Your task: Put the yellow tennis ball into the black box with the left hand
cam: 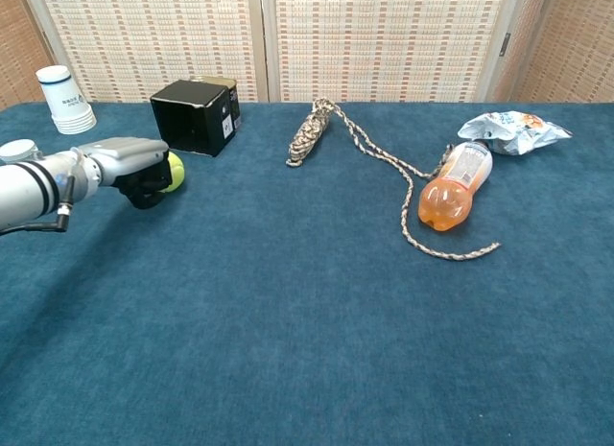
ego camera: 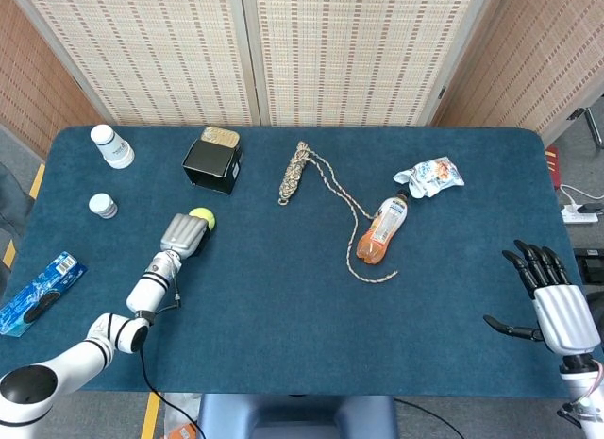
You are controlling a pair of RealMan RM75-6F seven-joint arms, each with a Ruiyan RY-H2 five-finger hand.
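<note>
The left hand (cam: 142, 168) hides part of the yellow tennis ball (cam: 175, 173).

My head camera is looking almost straight down from high above, taking in the whole blue table (ego camera: 283, 297) with the screen wall at its far edge. My chest camera is sitting low at the near edge, looking level across toward that wall and much closer. Both are sharing the black box (ego camera: 211, 164) (cam: 193, 116), the rope (ego camera: 326, 195) (cam: 384, 158) and the orange bottle (ego camera: 382, 230) (cam: 451, 190).

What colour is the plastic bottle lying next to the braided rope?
Orange, with a white label: the plastic bottle beside the braided rope shows best in the chest view.
</note>
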